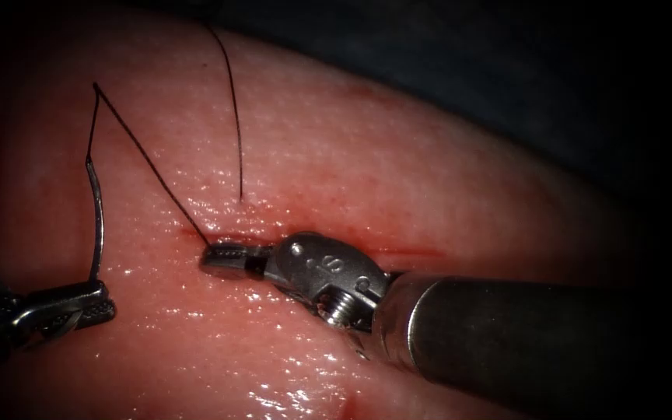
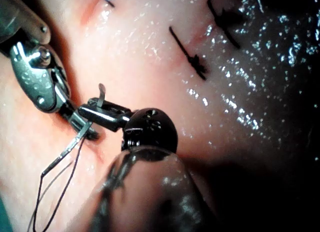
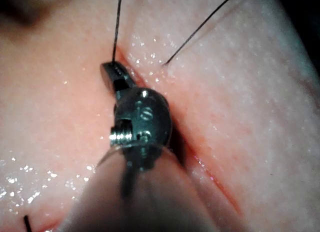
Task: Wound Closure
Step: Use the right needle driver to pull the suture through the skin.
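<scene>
My left tool (image 1: 79, 309) sits at the lower left, jaws shut on the curved needle (image 1: 97, 225) near one end. The needle rises free above the tissue (image 1: 398, 179), left of the cut (image 1: 406, 251), and is not in it. Thread (image 1: 149, 163) runs from the needle's upper end, kinks, then slants down to the cut's left end. There my right tool (image 1: 223, 257) lies along the cut, jaws shut with the thread meeting their tip (image 3: 116, 72). A second strand (image 1: 235, 117) enters the tissue just beyond the cut. The left tool's jaws (image 2: 102, 112) cross the needle (image 2: 65, 152).
Red fluid lines the cut, and the tissue is wet and shiny. Two tied dark stitches (image 2: 192, 55) (image 2: 225, 20) lie further along the tissue in the left wrist view. The right tool's thick shaft (image 1: 523, 334) covers the lower right. Dark background lies beyond the tissue's far edge.
</scene>
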Controlling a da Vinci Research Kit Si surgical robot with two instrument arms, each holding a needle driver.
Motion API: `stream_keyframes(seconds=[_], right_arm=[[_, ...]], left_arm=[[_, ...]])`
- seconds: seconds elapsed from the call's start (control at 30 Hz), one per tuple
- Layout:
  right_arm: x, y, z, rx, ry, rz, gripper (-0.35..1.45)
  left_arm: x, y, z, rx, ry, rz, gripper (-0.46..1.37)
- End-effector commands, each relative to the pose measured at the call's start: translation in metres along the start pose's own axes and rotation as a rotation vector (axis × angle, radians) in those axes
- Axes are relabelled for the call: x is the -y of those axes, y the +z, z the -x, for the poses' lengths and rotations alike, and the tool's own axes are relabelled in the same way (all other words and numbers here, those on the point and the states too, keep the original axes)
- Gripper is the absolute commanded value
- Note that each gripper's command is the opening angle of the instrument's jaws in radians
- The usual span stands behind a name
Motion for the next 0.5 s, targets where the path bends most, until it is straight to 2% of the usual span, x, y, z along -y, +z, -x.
stream_keyframes(seconds=[0.03,0.3,0.43,0.5], right_arm=[[0.0002,-0.0002,-0.0004,0.006,0.007,0.001,-0.35],[0.0004,-0.0005,-0.0012,0.009,0.017,-0.022,-0.35],[0.0008,-0.0008,-0.0014,0.01,0.079,-0.041,-0.35],[0.0013,-0.0009,-0.0013,0.038,0.107,-0.055,-0.35]], left_arm=[[0.0,0.0001,0.0002,0.0,-0.006,0.007,-0.35],[-0.0002,0.0003,0.0004,-0.002,-0.012,0.005,-0.35],[-0.0005,0.0005,0.0012,-0.005,-0.023,0.004,-0.35],[-0.0009,0.0008,0.0021,-0.009,-0.044,0.002,-0.35]])
